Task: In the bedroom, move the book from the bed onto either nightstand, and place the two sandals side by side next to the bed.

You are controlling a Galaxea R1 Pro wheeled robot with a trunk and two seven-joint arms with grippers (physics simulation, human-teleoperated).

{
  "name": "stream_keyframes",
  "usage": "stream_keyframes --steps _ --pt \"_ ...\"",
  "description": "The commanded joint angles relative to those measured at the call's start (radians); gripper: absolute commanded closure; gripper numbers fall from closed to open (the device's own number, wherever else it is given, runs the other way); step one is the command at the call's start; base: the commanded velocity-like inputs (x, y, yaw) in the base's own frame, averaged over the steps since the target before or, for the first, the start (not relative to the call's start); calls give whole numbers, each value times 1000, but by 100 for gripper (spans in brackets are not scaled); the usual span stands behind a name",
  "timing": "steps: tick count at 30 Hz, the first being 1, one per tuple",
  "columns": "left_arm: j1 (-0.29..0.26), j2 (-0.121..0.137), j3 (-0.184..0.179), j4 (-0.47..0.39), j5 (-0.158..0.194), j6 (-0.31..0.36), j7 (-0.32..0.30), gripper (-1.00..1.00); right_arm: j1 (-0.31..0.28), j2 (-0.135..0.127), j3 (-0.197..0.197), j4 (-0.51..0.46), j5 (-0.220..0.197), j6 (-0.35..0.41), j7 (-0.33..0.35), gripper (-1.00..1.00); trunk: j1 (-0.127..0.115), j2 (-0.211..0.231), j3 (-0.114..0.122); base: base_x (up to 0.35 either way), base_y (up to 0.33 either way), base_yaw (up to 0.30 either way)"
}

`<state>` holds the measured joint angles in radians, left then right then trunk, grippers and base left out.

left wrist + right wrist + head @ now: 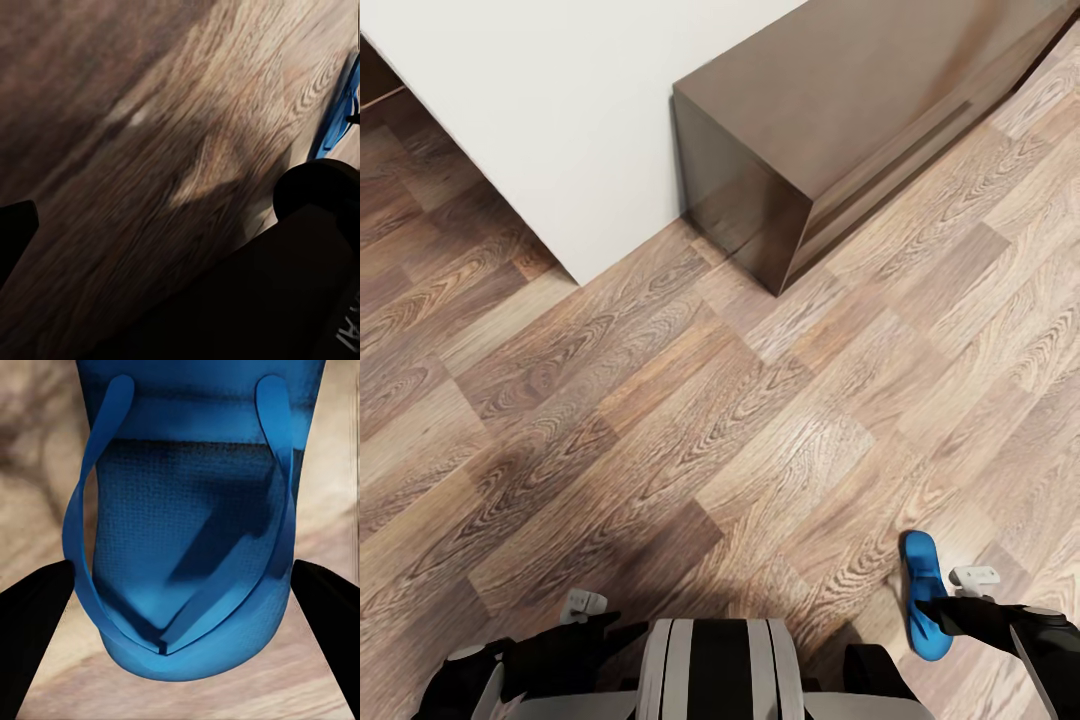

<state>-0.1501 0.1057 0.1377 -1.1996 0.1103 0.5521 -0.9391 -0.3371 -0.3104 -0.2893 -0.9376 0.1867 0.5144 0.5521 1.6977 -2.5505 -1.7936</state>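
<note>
One bright blue sandal [920, 575] is low on the right, above the wood floor, with my right gripper [943, 612] shut across its width. In the right wrist view the sandal [191, 547] lies strap-side up, and a dark finger [34, 634] touches each of its long edges. My left gripper [592, 622] hangs low beside my trunk, open and holding nothing; one finger [15, 232] shows at the edge of its wrist view, and the sandal [339, 112] is off to one side there. The end of a white wall and a low brown cabinet lie ahead. The book is out of view.
Light wood-plank floor [690, 430] spreads between me and the white wall. The dark glossy cabinet stands right against the white wall. My own trunk [710, 670] takes up the lower middle of the head view.
</note>
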Motion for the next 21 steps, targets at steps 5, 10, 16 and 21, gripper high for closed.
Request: stream_keyframes --steps 5,10,16,21 --pt "0 0 0 0 6 8 -1 -100 0 1 -3 -1 11 3 10 100 -2 1 19 0 0 0" --pt "0 0 0 -1 5 8 -1 -100 -1 0 -3 -1 11 3 10 100 -5 2 38 0 0 0" --pt "0 0 0 -1 5 8 -1 -100 0 0 -3 -1 11 3 9 100 -7 4 62 0 0 0" --pt "0 0 0 -1 5 8 -1 -100 0 1 -3 -1 11 3 9 100 -10 5 81 0 0 0"
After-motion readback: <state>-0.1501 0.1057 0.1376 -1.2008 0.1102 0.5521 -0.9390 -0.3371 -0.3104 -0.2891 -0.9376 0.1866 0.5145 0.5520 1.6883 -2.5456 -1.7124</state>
